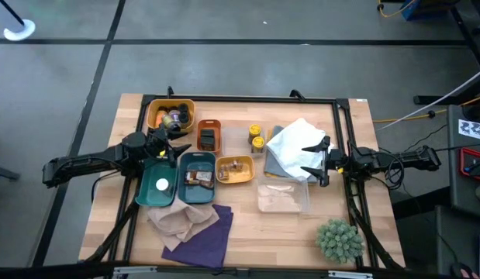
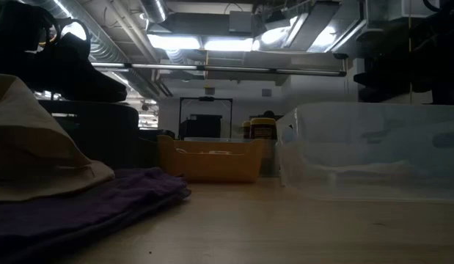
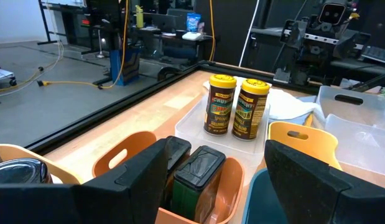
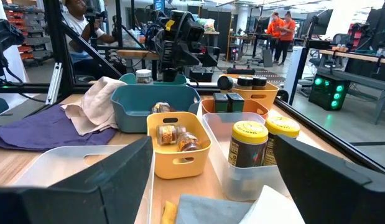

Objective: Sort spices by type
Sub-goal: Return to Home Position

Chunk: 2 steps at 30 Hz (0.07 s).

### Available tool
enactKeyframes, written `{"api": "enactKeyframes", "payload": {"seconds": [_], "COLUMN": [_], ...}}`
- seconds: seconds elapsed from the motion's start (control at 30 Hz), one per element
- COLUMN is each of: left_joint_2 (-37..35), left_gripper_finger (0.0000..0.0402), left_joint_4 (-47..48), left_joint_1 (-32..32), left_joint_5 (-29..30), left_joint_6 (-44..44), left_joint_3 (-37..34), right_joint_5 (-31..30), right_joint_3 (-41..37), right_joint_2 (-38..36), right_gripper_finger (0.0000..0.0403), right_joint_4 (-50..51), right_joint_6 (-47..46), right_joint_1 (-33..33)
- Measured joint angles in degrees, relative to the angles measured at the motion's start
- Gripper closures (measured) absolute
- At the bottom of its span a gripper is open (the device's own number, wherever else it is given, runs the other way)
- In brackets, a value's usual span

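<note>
My left gripper (image 1: 171,147) hovers open over the gap between the orange tray (image 1: 208,136) and the teal trays. In the left wrist view its fingers stand either side of two black-capped bottles (image 3: 195,174) standing in the orange tray, touching nothing. Two yellow-capped jars (image 3: 236,106) stand in a clear tray (image 1: 257,139). Small brown jars (image 4: 176,137) lie in a yellow tray (image 1: 234,169). A white-capped jar (image 1: 162,184) and packets (image 1: 198,177) sit in teal trays. More jars (image 1: 171,116) fill the far yellow tray. My right gripper (image 1: 317,159) waits open above the white cloth (image 1: 298,143).
An empty clear tray (image 1: 284,198) sits near the right arm. Purple cloth (image 1: 197,236) and beige cloth (image 1: 177,221) lie at the near edge. A spiky green plant (image 1: 339,239) stands at the near right corner. People move in the room behind (image 4: 279,25).
</note>
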<state>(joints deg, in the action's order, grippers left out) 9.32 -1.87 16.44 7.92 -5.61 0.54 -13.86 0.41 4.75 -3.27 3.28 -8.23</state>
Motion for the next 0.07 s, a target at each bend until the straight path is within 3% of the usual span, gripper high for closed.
{"api": "enactKeyframes", "payload": {"seconds": [0.07], "left_joint_2": [0.0], "left_gripper_finger": [0.015], "left_joint_4": [0.0], "left_joint_1": [0.0], "left_joint_5": [0.0], "left_joint_6": [0.02], "left_joint_3": [0.0], "right_joint_5": [0.0], "right_joint_3": [0.0], "right_joint_2": [0.0], "right_gripper_finger": [0.007], "right_joint_4": [0.0], "right_joint_6": [-0.01], "right_joint_1": [-0.01]}}
